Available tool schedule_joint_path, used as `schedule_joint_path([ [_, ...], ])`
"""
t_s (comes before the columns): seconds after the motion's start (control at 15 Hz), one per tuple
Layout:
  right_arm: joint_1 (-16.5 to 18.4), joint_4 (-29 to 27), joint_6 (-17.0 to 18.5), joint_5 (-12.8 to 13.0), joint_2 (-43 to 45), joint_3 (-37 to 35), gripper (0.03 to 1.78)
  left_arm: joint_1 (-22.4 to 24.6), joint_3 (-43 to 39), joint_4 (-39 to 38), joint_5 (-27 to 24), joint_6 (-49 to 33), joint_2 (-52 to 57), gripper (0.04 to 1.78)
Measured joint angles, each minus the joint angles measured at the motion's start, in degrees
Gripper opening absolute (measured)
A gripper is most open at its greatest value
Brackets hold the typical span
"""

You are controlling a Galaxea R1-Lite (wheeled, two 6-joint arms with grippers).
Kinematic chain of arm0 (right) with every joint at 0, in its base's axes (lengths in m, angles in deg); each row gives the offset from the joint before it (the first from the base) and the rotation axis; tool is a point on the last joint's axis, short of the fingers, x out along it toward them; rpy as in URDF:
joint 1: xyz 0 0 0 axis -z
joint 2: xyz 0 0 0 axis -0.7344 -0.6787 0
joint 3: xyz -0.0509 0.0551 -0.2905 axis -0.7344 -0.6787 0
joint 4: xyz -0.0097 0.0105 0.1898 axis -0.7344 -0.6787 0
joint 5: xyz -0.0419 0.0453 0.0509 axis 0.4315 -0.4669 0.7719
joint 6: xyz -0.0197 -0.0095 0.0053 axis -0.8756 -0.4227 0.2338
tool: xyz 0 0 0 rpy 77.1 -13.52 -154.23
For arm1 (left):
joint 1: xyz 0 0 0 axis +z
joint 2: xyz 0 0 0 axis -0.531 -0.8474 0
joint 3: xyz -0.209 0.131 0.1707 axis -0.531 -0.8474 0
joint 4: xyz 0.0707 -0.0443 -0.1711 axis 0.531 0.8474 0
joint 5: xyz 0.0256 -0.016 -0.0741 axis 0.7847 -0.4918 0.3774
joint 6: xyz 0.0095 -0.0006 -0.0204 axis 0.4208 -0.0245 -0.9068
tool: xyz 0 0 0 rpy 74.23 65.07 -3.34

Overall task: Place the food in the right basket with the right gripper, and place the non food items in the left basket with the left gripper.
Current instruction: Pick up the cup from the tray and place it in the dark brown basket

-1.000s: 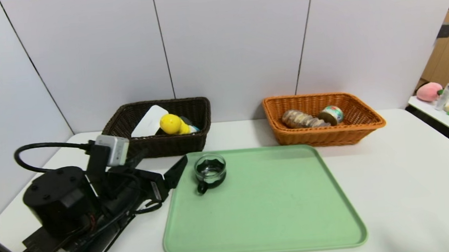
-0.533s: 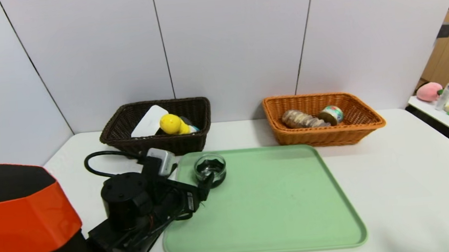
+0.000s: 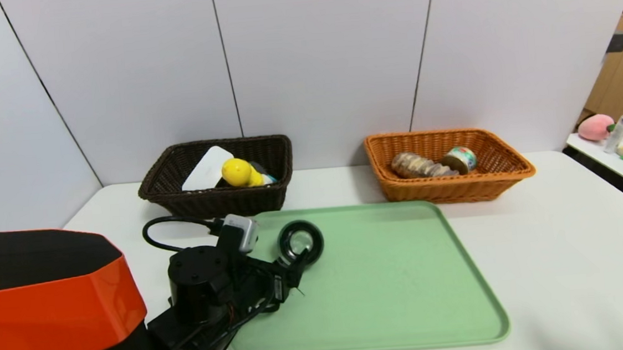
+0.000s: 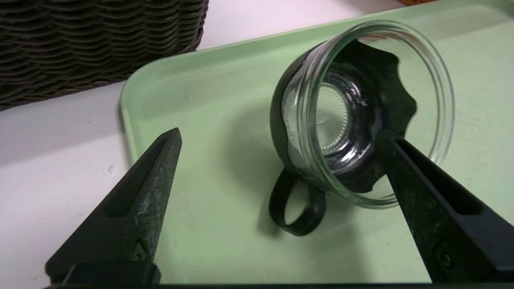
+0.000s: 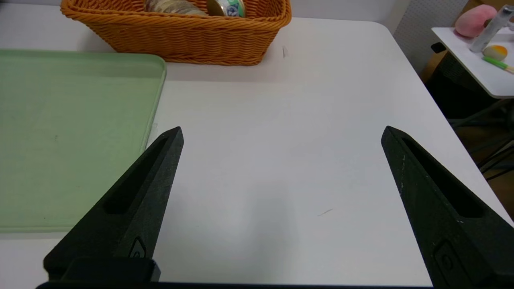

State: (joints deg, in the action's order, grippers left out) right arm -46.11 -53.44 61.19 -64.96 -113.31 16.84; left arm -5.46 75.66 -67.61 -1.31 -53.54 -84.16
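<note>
The clear glass cup (image 3: pixel 300 242) with a black handle lies tipped on the green tray (image 3: pixel 388 302), its mouth toward me. My left gripper (image 3: pixel 288 268) is open at the cup. In the left wrist view one fingertip (image 4: pixel 391 144) reaches into the mouth of the cup (image 4: pixel 361 112), the other (image 4: pixel 170 140) stands apart, and the handle (image 4: pixel 297 208) rests on the tray. The dark brown basket (image 3: pixel 219 202) holds the white box (image 3: pixel 206 169) and yellow duck (image 3: pixel 239 172); the grey cloth is hidden. The orange basket (image 3: pixel 457 191) holds the bread roll (image 3: pixel 419 165) and tin (image 3: pixel 460 159). My right gripper (image 5: pixel 281 132) is open, parked over bare table.
The tray fills the middle of the white table (image 3: pixel 572 243). A side table (image 3: pixel 622 161) with a pink toy and small items stands at the far right. Grey wall panels run behind the baskets. The dark basket's wall (image 4: pixel 80 48) is close to my left gripper.
My left arm has moved right and forward onto the tray's corner. The cup has gone from upright to tipped on its side. The right arm has not moved.
</note>
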Motion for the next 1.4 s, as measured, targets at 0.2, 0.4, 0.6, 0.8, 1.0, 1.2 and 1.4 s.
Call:
schedule_joint_path([
  [0.2, 0.00, 0.00, 0.00, -0.07, -0.07, -0.17, 1.70, -0.02, 0.55, 0.00, 0.05, 0.09, 0.13, 1.69],
  [0.4, 0.00, 0.04, 0.02, -0.35, -0.02, -0.48, 1.70, 0.00, 1.11, -0.02, 0.17, 0.11, 0.82, 1.69],
  [0.6, 0.00, 0.01, 0.05, -0.46, 0.63, -1.24, 1.70, 0.07, 3.01, -0.02, 1.79, 0.00, 1.68, 1.69],
  [0.8, 0.00, 0.01, 0.09, -0.33, 1.38, -1.44, 1.70, -0.11, 3.54, 0.00, 2.01, -0.09, 2.45, 1.69],
  [1.0, 0.00, 0.09, 0.00, -0.38, 1.68, -1.35, 1.70, -2.43, 2.68, 0.00, 1.93, -1.63, 4.21, 1.69],
  [1.2, 0.00, 0.04, -0.06, -0.40, 1.77, -1.27, 1.70, -5.00, 0.02, 0.00, 1.93, -2.58, 6.45, 1.69],
  [1.4, 0.00, 0.09, -0.09, -0.41, 1.79, -1.29, 1.70, -5.51, -0.46, 0.00, 1.95, -2.54, 6.97, 1.69],
])
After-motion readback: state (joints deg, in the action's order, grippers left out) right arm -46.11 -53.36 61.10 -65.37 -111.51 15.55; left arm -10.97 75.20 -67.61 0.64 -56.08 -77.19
